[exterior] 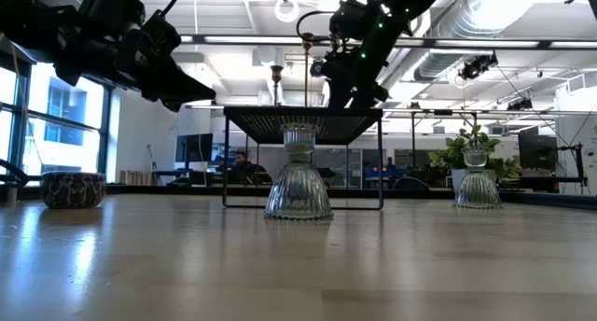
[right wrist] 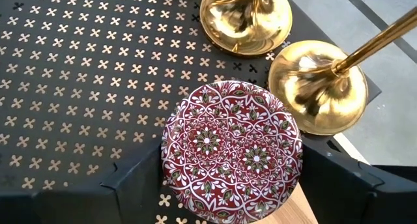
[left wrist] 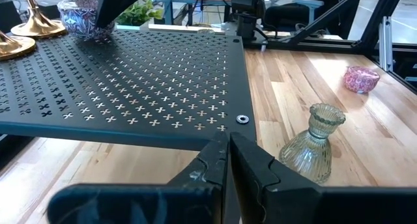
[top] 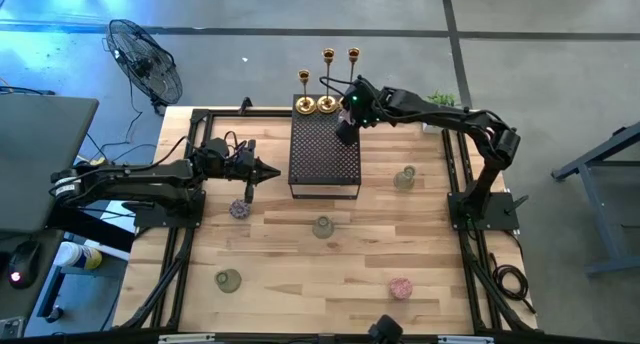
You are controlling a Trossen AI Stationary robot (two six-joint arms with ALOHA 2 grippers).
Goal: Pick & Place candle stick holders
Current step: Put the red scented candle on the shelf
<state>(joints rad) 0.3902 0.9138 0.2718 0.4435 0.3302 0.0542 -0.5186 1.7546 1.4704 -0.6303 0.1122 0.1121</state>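
Three gold candlesticks [top: 327,102] stand on their round bases at the far end of the black mesh stand [top: 325,159]. My right gripper [top: 345,130] is over that far end, shut on a red patterned glass cup [right wrist: 231,160] next to two gold bases [right wrist: 319,87]. My left gripper [top: 262,170] is shut and empty, left of the stand and above the table. A purple cup [top: 239,208], three pale green cups [top: 322,226] and a pink cup [top: 400,287] stand on the table. My right gripper pinches the patterned cup between its two fingers, one on each side of its round rim [right wrist: 171,178]. The fingers come from above, slanting toward the stand. In the left wrist view the cup's bottom [left wrist: 81,30] seems to rest on the mesh top, upright.
A small potted plant [top: 442,100] stands at the far right of the table. A fan [top: 145,59] stands off the table's far left corner. One green cup [left wrist: 316,142] is close to the stand's near right leg. Black rails [top: 185,234] run along the table's sides.
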